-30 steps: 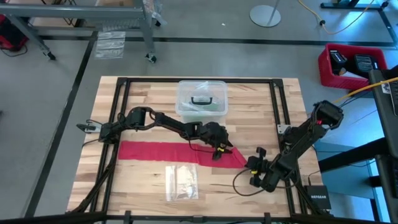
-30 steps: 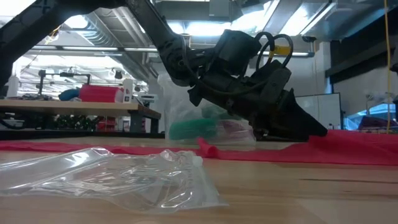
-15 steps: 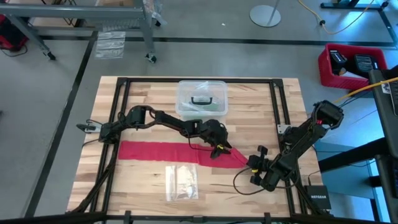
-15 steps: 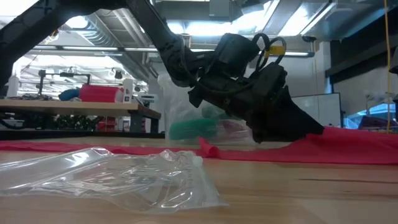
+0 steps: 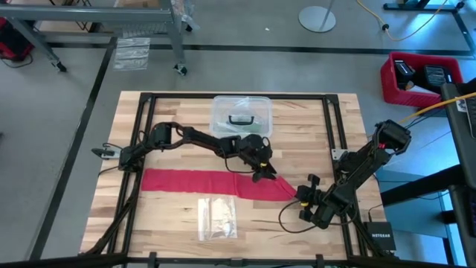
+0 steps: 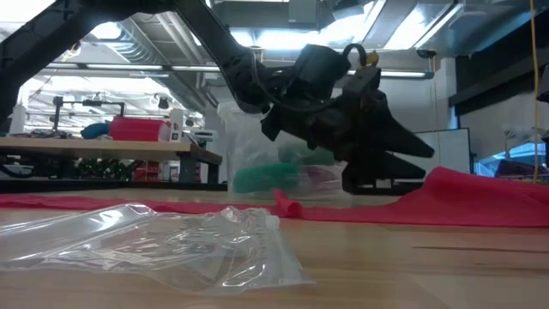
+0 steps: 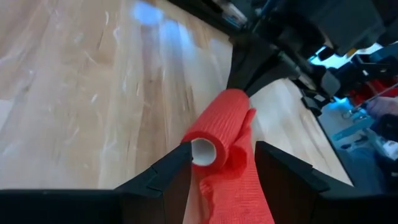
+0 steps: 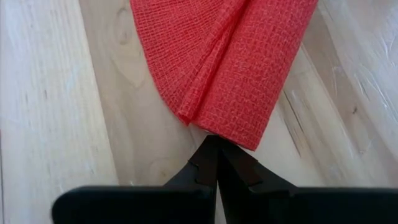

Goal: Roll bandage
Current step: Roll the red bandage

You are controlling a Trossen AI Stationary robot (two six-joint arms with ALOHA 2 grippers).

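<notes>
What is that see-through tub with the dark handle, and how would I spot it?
Find the wooden table, then look to the middle of its far edge. The clear plastic box sits there, just beyond the red bandage. Unlike the flat clear bag nearer the front, it is rigid, with a black handle on its lid.

Low view, table level. Wooden table [image 6: 412,275] runs across the foreground. A crumpled clear plastic bag [image 6: 163,245] lies nearest, on the left. Behind it the red bandage [image 6: 480,202] stretches flat along the table, then rises in a hump on the right side. The left gripper [image 6: 403,167] hangs just above the strip near that hump, fingers spread and pointing right. Clear plastic box [image 6: 274,172] stands behind, greenish contents blurred. Workshop benches beyond.
</notes>
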